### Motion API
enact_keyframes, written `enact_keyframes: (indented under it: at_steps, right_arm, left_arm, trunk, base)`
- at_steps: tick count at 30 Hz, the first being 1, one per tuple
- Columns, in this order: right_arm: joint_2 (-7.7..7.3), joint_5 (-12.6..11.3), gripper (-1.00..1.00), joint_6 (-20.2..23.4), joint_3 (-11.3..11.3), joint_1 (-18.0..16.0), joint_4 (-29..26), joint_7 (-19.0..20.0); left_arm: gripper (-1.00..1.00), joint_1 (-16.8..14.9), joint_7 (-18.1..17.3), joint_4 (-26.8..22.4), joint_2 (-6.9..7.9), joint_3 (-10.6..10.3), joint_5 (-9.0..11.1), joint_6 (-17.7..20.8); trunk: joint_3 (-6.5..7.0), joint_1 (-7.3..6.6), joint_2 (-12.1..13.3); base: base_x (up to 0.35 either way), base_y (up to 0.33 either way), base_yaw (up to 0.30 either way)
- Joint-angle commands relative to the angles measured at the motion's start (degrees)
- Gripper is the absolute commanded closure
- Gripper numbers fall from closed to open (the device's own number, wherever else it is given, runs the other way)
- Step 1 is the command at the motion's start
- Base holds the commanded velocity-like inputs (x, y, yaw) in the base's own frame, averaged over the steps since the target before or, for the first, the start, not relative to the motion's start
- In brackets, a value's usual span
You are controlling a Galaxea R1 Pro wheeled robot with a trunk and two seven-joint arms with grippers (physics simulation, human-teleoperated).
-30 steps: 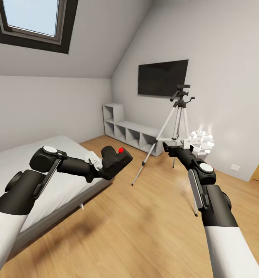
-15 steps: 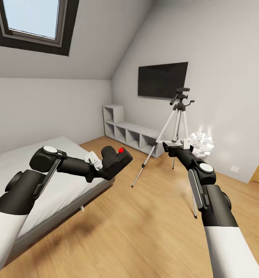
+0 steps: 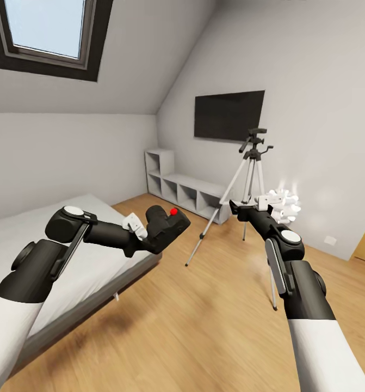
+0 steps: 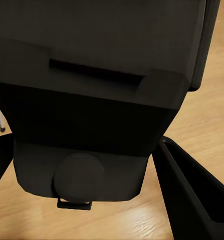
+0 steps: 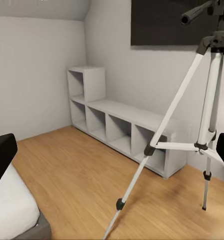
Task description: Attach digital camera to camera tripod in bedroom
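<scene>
Centrally, the left claw (image 3: 168, 228) grips the digital camera (image 3: 166, 224) above the floor (image 3: 204, 321). Right claw (image 3: 234, 206) released, near the camera tripod (image 3: 246, 179); cubby shelf (image 3: 187, 188) compartments bare.

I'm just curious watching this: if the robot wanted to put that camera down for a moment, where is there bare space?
The white mattress of the bed beside the left gripper holding the digital camera looks bare. So does the wooden floor between the bed and the camera tripod. It is crowded by the far wall, where tripod legs, the ball lamp and the cubby shelf cluster.
</scene>
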Motion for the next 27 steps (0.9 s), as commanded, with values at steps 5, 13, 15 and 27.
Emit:
enact_keyframes:
  at_steps: [5, 13, 15, 27]
  right_arm:
    - [0.05, 0.0, -1.0, 0.3, -0.1, 0.0, -0.1, 0.4]
    - [0.05, 0.0, -1.0, 0.3, -0.1, 0.0, -0.1, 0.4]
    - [0.05, 0.0, -1.0, 0.3, -0.2, 0.0, -0.1, 0.4]
    - [0.05, 0.0, -1.0, 0.3, -0.2, 0.0, 0.0, 0.4]
  left_arm:
    - [1.0, -0.1, -0.5, -0.1, 0.04, 0.0, -0.6, 0.4]
    - [1.0, -0.1, -0.5, 0.0, 0.22, 0.1, -0.6, 0.4]
    - [1.0, -0.1, -0.5, 0.0, 0.28, 0.1, -0.6, 0.4]
    - [1.0, -0.1, -0.5, 0.0, 0.3, 0.2, -0.6, 0.4]
  trunk:
    - [0.84, -1.11, 2.0]
    - [2.28, -2.86, 5.2]
    - [2.64, -3.3, 6.0]
    - [4.79, -5.94, 10.8]
  base:
    - [0.0, 0.0, 0.0]
    - [0.0, 0.0, 0.0]
    - [0.0, 0.0, 0.0]
    - [0.0, 0.0, 0.0]
